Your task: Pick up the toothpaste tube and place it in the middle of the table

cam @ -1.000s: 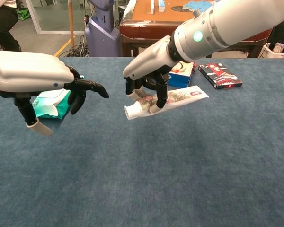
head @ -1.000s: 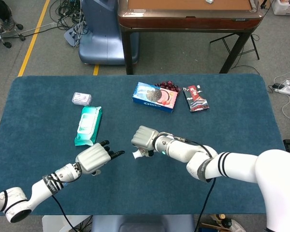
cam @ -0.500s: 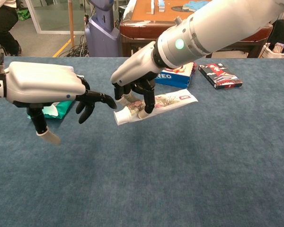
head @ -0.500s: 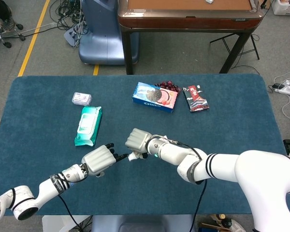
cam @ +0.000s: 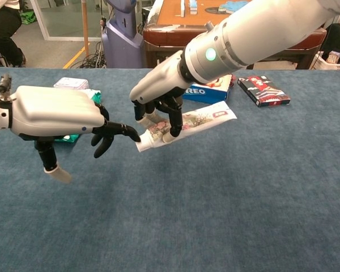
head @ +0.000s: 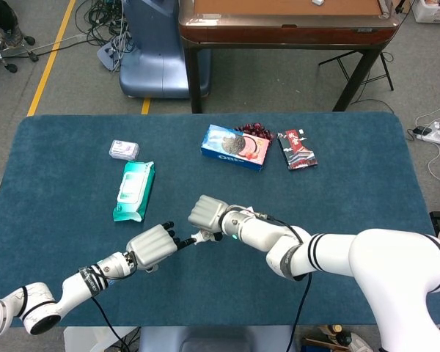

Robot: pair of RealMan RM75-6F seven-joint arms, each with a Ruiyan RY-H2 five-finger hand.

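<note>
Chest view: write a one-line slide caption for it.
Right hand holds the toothpaste tube just above the blue table as the left hand reaches toward its cap end.

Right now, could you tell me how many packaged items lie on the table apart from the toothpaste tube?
4: small packet far left, wet wipes pack below it, Oreo box centre back, red-black packet to its right.

the only text i could read was on the blue biscuit box (head: pixel 235 147), lying on the table behind my hands. in the chest view the letters "reo" showed in white on its side. print on the toothpaste tube (cam: pixel 187 124) was too small to read.
</note>
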